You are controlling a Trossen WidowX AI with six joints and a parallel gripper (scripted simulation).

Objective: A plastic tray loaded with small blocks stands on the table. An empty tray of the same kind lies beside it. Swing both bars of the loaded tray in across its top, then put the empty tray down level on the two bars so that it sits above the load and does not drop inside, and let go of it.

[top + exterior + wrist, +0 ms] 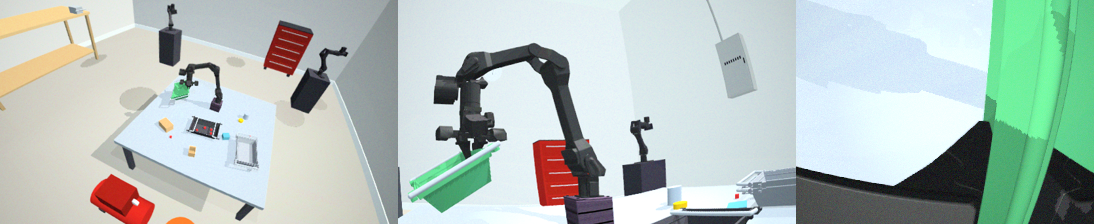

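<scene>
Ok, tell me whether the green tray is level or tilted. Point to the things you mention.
Tilted: in the exterior view, the green tray (180,90) (460,185) (1021,100) slopes down away from the arm's base (216,105) (589,209).

In the top view, we see the loaded tray (217,131) (702,219) on the table (147,144) (640,209), small blocks (205,128) inside. Left lies 1 box (166,124); just right, 1 cube (226,136) (737,204), then 1 spare tray (247,150) (774,191). Behind stands the arm's pedestal (216,105) (589,210); behind-left, the raised tray (180,90) (463,183) (1016,100) hangs above the table.

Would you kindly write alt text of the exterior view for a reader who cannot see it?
A black robot arm's gripper grips a green tray by its wall, the tray hanging tilted above the table. To the right stand a yellow piece and a grey tray.
</scene>
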